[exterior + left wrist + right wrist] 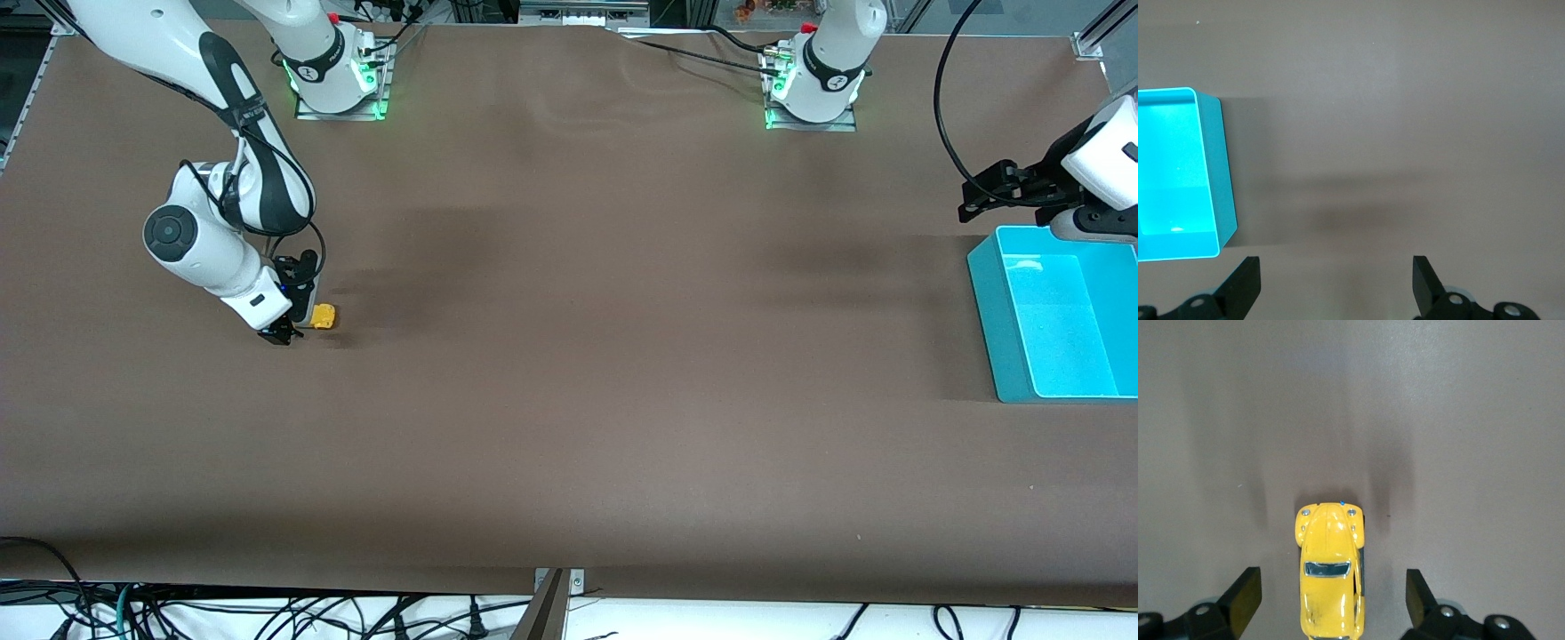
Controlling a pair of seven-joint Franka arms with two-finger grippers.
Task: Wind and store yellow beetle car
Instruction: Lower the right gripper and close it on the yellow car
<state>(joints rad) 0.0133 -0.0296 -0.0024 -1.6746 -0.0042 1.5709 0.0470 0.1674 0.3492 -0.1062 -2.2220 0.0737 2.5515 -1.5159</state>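
The yellow beetle car stands on its wheels on the brown table, toward the right arm's end. In the right wrist view the yellow beetle car lies lengthwise between the two fingers of my right gripper, with a gap on each side. The right gripper is low at the table and open around the car. My left gripper hangs open and empty beside the teal bin, over bare table; in the left wrist view nothing lies between the fingers of the left gripper.
The open teal bin sits at the left arm's end of the table with nothing visible inside. Both arm bases stand along the table edge farthest from the front camera. The whole table top is smooth and brown.
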